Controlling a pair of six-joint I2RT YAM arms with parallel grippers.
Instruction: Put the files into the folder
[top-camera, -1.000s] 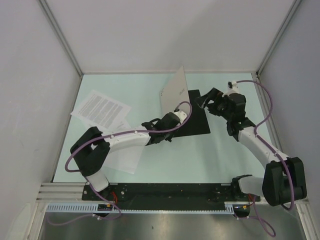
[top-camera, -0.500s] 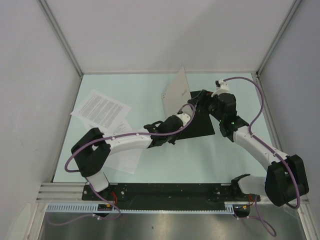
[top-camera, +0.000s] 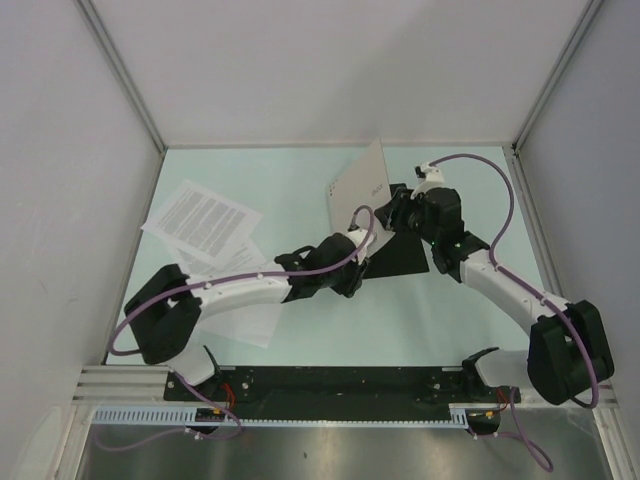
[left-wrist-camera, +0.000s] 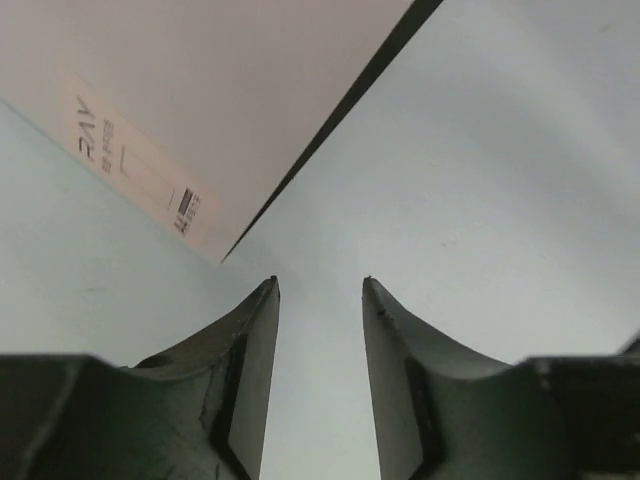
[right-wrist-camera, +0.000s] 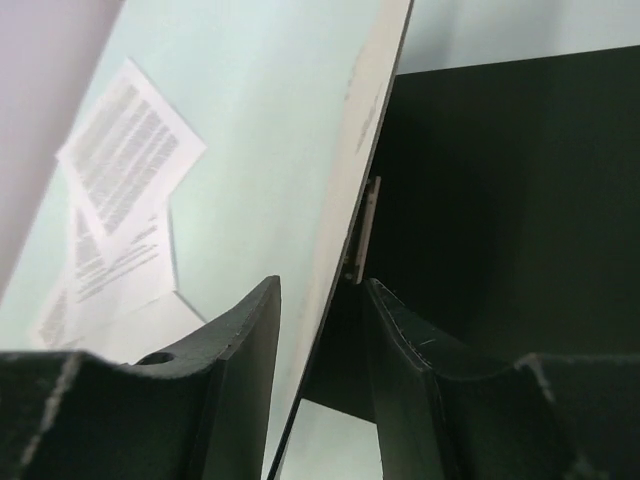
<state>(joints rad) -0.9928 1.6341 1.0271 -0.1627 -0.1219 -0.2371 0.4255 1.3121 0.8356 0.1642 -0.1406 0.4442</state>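
The folder (top-camera: 358, 185) stands half open at the back of the surface (top-camera: 270, 180), beige cover raised, black half lying flat; on the cover's outside, large letters look like RAY, with a smaller line and a barcode-like block too small to read. The files (top-camera: 200, 218) lie overlapping on the left, their print illegible, the left arm crossing the nearest sheet. The left pincer (left-wrist-camera: 320, 285) is apart and empty beside the cover's corner; the right pincer (right-wrist-camera: 320, 285) is apart astride the cover's edge, a gap showing.
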